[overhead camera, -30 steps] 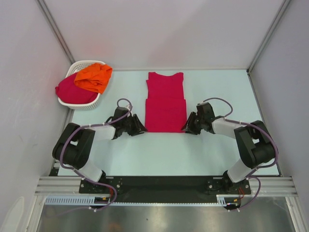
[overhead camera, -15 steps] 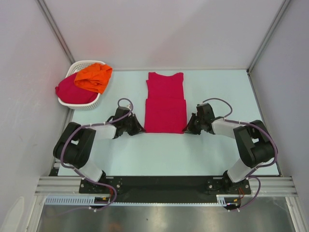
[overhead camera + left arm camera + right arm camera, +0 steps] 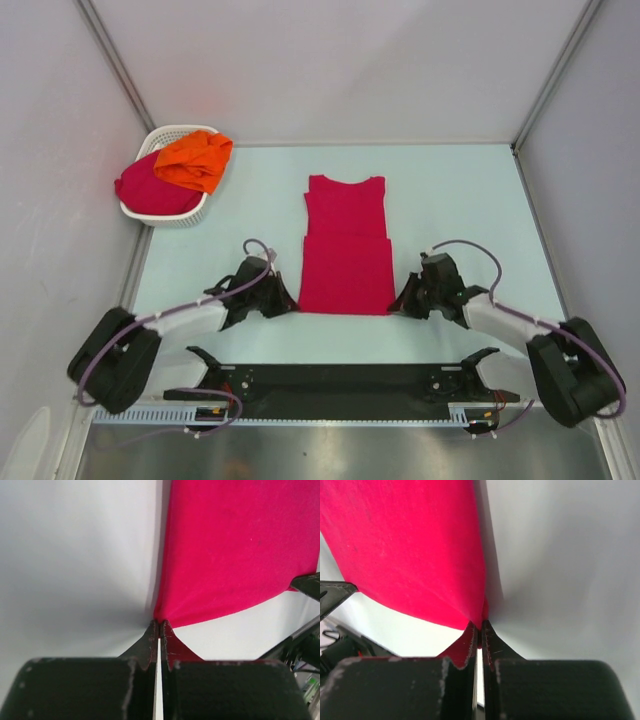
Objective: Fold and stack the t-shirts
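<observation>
Crimson-pink t-shirt (image 3: 345,250) is getting pinched at both of its near corners. The left fingers (image 3: 151,641) are squeezed tight on the corner at the shirt's 7 o'clock, with a little pucker of fabric bunched right at the tips. The right fingers (image 3: 489,641) are clamped the same way on the 5 o'clock corner, so basically a mirror image. From each wrist view you can just see the other side's black finger poking in at the far end of the hem.

Moving out from there, the shirt lies flat in the middle of the pale table (image 3: 460,190), folded into a narrow strip. Its neckline points to 12 o'clock and there's a crosswise edge about halfway up. Both arms reach in low from the near edge, one on each side of it.

Way off at 10 o'clock sits a white slotted basket (image 3: 165,217) with a second crimson t-shirt (image 3: 148,190) inside and the orange t-shirt (image 3: 195,160) heaped on top.
</observation>
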Robot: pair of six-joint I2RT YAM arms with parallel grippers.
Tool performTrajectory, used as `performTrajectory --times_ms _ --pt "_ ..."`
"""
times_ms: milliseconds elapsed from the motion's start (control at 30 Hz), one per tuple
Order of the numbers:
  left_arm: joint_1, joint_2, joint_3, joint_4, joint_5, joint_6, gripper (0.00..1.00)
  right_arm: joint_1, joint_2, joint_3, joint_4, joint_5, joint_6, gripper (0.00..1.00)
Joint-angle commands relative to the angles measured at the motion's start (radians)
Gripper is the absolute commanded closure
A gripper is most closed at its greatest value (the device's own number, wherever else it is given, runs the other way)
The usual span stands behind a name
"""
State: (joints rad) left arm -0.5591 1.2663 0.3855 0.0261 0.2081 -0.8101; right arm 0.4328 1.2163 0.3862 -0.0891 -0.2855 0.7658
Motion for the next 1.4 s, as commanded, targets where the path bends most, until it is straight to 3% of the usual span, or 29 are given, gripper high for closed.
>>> performTrajectory --times_ms 0,267,567,967,1367 --pt "-0.036 -0.171 -0.072 -0.213 -0.116 -0.086 1.0 0.015 -0.15 -0.075 -0.185 0.034 0.039 1.0" --pt "-0.076 -0.456 -0.077 -0.396 -0.107 -0.135 1.0 0.047 -0.418 -0.092 -0.373 0.009 0.096 1.0" --pt "-0.085 -0.499 0.021 -0.466 -0.141 -0.14 1.0 0.064 -0.451 -0.003 -0.446 0.043 0.104 1.0" --pt "-0.075 -0.349 0.249 -0.428 -0.202 -0.071 1.0 0.006 -0.207 0.327 -0.452 0.08 -0.046 1.0" --pt "0.042 -0.085 0.462 -0.33 -0.187 0.066 1.0 -0.135 0.078 0.545 -0.354 -0.014 -0.206 1.0"
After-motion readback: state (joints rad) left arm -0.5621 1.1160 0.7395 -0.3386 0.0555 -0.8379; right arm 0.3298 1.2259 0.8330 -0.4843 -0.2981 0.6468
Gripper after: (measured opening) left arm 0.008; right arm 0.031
